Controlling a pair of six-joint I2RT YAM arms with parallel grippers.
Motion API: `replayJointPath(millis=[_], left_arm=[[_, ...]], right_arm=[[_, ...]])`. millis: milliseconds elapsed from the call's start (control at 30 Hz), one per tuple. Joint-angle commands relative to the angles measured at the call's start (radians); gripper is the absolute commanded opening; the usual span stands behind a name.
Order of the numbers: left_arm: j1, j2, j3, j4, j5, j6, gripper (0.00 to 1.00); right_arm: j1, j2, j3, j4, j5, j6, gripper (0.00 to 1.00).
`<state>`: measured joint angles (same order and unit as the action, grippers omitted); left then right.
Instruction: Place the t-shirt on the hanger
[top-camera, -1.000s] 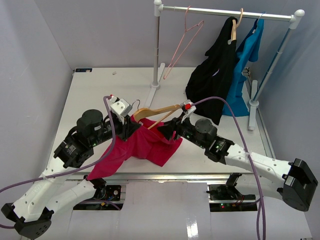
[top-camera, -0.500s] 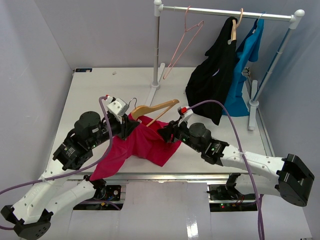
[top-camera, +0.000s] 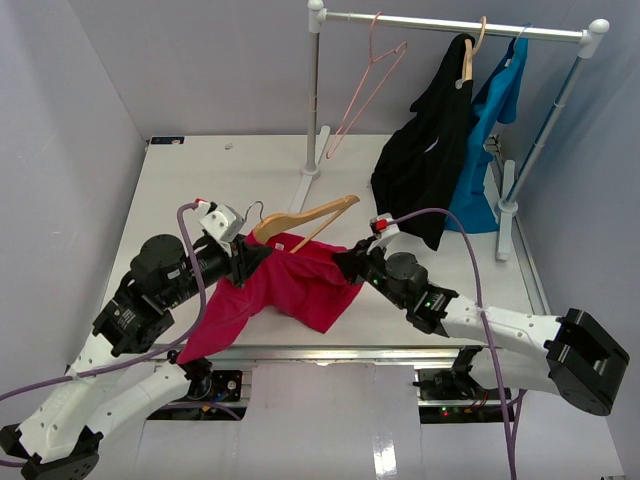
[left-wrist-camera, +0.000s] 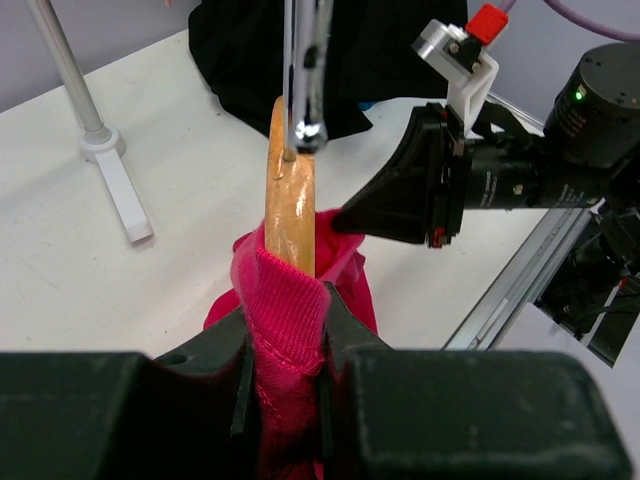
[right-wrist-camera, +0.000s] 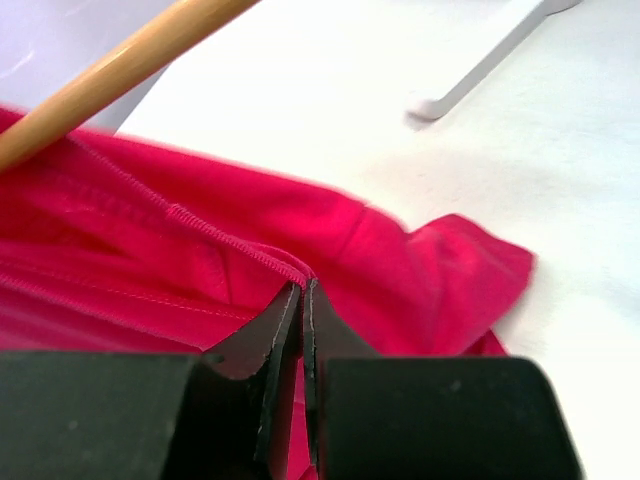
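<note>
The magenta-red t-shirt (top-camera: 295, 285) hangs bunched above the table between my two arms, one sleeve trailing toward the near edge. The tan wooden hanger (top-camera: 305, 216) is partly inside it, its right end sticking out above the cloth. My left gripper (top-camera: 250, 258) is shut on the t-shirt's collar (left-wrist-camera: 285, 310), which is wrapped round the hanger (left-wrist-camera: 290, 200) just below the silver hook (left-wrist-camera: 305, 70). My right gripper (top-camera: 347, 265) is shut on a seamed edge of the t-shirt (right-wrist-camera: 400, 270), with the hanger's bar (right-wrist-camera: 120, 65) above it.
A clothes rack stands at the back right, with a foot (top-camera: 310, 172) near the hanger and another (top-camera: 508, 210) at the right. On it hang a pink wire hanger (top-camera: 365, 85), a black garment (top-camera: 425, 170) and a blue shirt (top-camera: 492, 125). The table's front rail (top-camera: 400, 352) runs below the t-shirt.
My right gripper moved down a little at the shirt and closed on its edge. My left gripper drew slightly left with collar and hanger.
</note>
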<state>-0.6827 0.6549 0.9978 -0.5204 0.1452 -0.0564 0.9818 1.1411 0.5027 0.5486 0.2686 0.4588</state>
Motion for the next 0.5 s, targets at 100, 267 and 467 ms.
replayJointPath(millis=[100, 267, 467], left_arm=[[0.002, -0.044, 0.074, -0.027, 0.127, 0.055, 0.0], [0.002, -0.066, 0.084, -0.089, 0.187, 0.112, 0.0], [0.002, -0.056, 0.095, -0.151, 0.155, 0.149, 0.0]], right_arm=[[-0.181, -0.13, -0.037, -0.038, 0.044, 0.041, 0.08], [-0.315, -0.198, -0.039, -0.1, -0.035, 0.052, 0.08], [-0.381, -0.251, -0.008, -0.188, -0.062, 0.031, 0.08]])
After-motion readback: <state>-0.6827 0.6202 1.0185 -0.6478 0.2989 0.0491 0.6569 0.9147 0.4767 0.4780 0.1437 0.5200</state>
